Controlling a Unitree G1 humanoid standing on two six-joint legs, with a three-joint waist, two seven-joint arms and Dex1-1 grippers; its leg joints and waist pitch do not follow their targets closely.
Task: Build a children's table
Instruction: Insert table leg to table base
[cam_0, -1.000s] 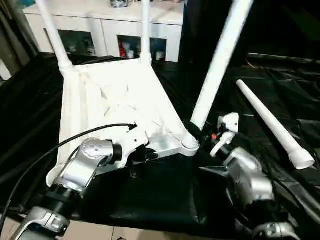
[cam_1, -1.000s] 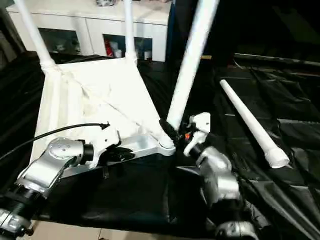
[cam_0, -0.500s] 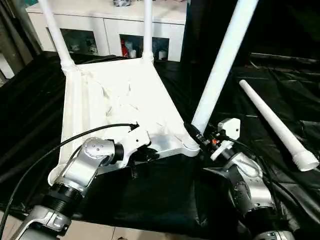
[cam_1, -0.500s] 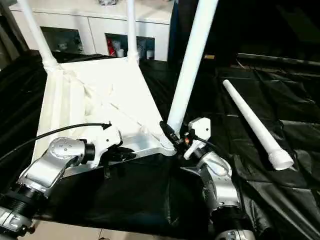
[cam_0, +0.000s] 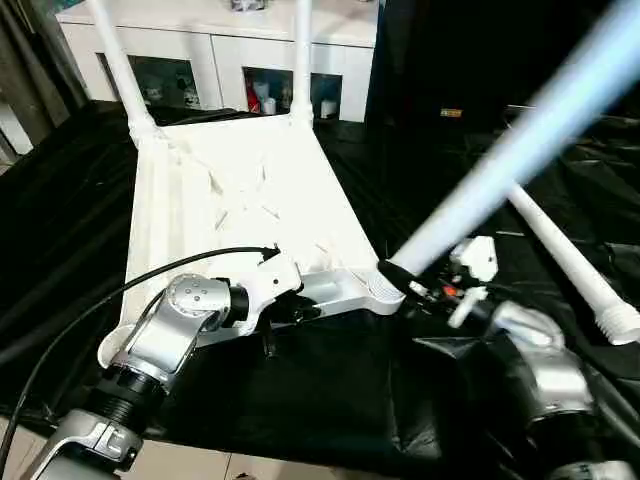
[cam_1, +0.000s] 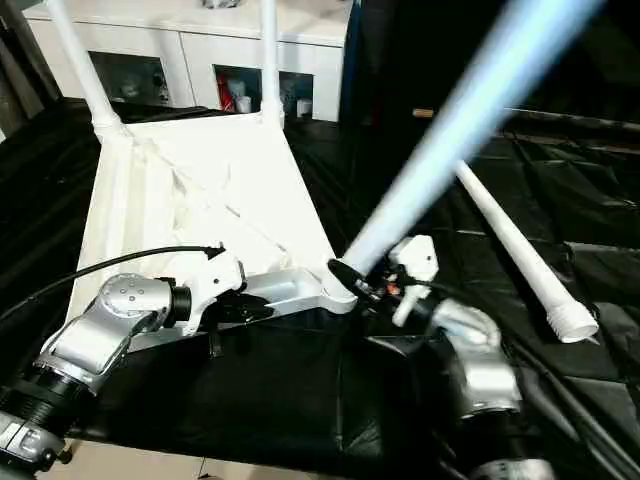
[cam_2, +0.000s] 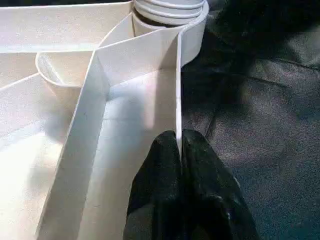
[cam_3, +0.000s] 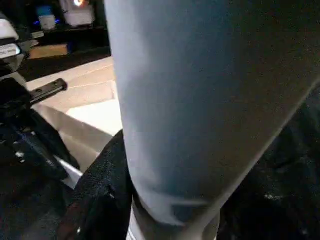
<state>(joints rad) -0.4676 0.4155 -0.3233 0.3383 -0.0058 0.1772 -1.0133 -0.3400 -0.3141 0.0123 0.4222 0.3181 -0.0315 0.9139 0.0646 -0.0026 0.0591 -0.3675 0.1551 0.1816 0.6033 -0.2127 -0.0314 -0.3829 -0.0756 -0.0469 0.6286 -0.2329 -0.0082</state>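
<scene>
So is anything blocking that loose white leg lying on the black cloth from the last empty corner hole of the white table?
Nothing visible lies on the black cloth between them, but the long white cylindrical leg lies beyond the right gripper and the tilted leg it grips. The empty round corner socket is at the white plastic tabletop's opposite near corner, behind the left forearm.

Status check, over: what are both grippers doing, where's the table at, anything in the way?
Left gripper pinching tabletop rim. Right gripper clamped on third leg, tilted at its corner socket. Two legs seated; fourth leg loose on the black sheet. No obstruction.
</scene>
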